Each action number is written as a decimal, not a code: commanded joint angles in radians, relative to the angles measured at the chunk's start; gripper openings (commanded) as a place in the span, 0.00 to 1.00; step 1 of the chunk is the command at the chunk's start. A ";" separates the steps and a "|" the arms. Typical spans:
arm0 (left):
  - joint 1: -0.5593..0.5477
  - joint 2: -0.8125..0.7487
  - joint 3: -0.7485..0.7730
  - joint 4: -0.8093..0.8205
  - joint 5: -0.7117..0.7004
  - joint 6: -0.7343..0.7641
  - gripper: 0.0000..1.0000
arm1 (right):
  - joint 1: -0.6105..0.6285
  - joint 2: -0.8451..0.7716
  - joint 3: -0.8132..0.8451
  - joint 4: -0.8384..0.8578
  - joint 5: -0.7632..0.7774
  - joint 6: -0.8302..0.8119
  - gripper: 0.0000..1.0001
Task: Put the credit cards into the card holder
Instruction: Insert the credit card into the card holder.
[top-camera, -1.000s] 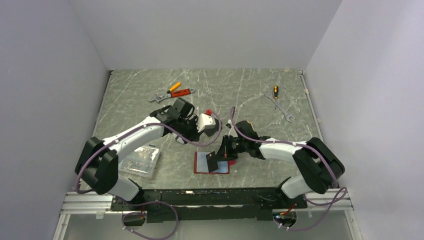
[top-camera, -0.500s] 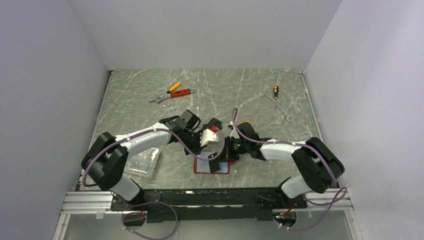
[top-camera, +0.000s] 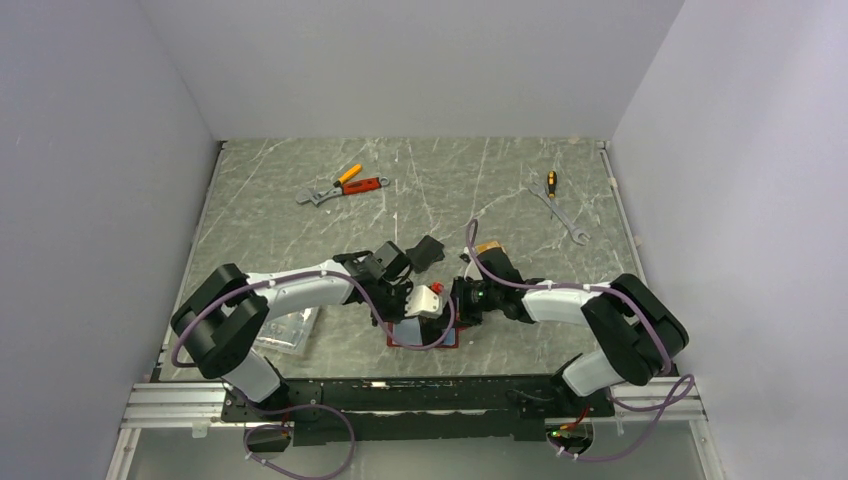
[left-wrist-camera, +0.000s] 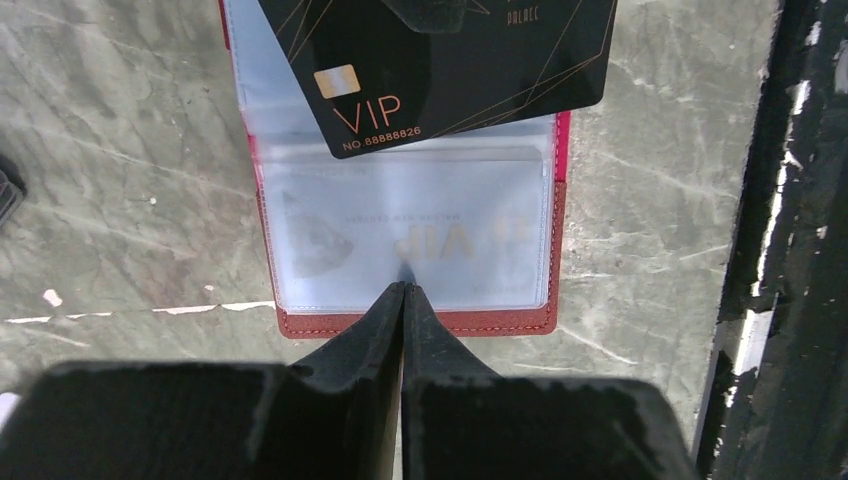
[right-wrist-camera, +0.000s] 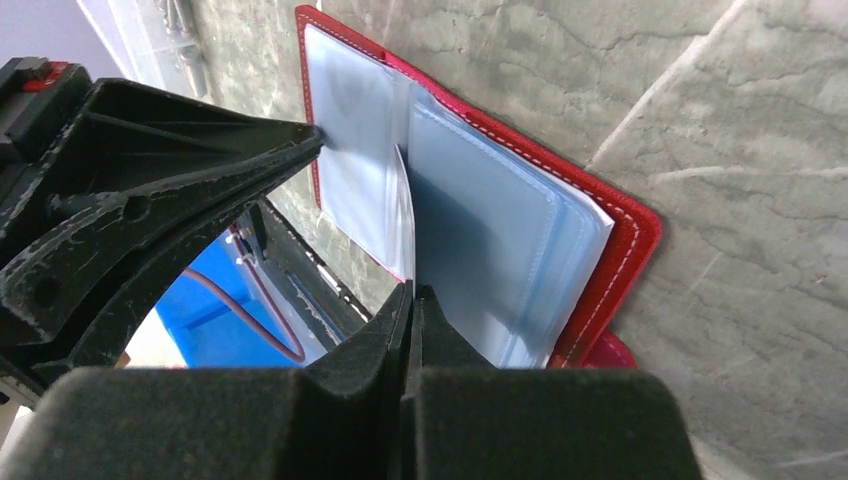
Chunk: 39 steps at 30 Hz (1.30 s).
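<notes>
The card holder (left-wrist-camera: 420, 322), a red wallet with clear sleeves, lies open on the table; it also shows in the right wrist view (right-wrist-camera: 625, 250) and from above (top-camera: 447, 340). A pale card with mirrored "VIP" lettering sits inside the near sleeve (left-wrist-camera: 420, 235). My left gripper (left-wrist-camera: 403, 287) is shut and empty, its tips resting on that sleeve just inside the red edge; from above it is at the wallet's left side (top-camera: 400, 322). A black VIP card (left-wrist-camera: 440, 70) hangs over the wallet's far half, my right gripper (right-wrist-camera: 410, 288) shut on it. Another orange-gold card (top-camera: 488, 246) peeks out behind the right arm.
A clear plastic box (top-camera: 285, 325) lies by the left arm's base. A black flat piece (top-camera: 428, 250) lies behind the wallet. Pliers and an adjustable wrench (top-camera: 345, 185) lie at the back left, a spanner and screwdriver (top-camera: 560, 205) at the back right. The black front rail (left-wrist-camera: 790, 250) runs close by the wallet.
My left arm has swung forward from behind the wallet and set its shut gripper on the wallet's left page. The right gripper with the black card has shifted only slightly.
</notes>
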<state>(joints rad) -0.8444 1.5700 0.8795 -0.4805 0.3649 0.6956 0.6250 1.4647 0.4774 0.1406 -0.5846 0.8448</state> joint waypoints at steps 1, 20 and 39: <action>-0.009 -0.051 -0.023 0.015 -0.082 0.054 0.09 | -0.008 0.029 0.016 0.018 -0.004 -0.028 0.00; -0.052 -0.029 -0.063 0.044 -0.137 0.061 0.07 | -0.026 -0.016 -0.018 0.023 -0.031 -0.027 0.00; -0.058 -0.059 -0.084 0.030 -0.157 0.084 0.05 | -0.028 0.124 0.008 0.217 -0.077 -0.003 0.00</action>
<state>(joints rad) -0.8974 1.5246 0.8188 -0.4461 0.2070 0.7494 0.5938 1.5578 0.4561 0.2932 -0.6750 0.8490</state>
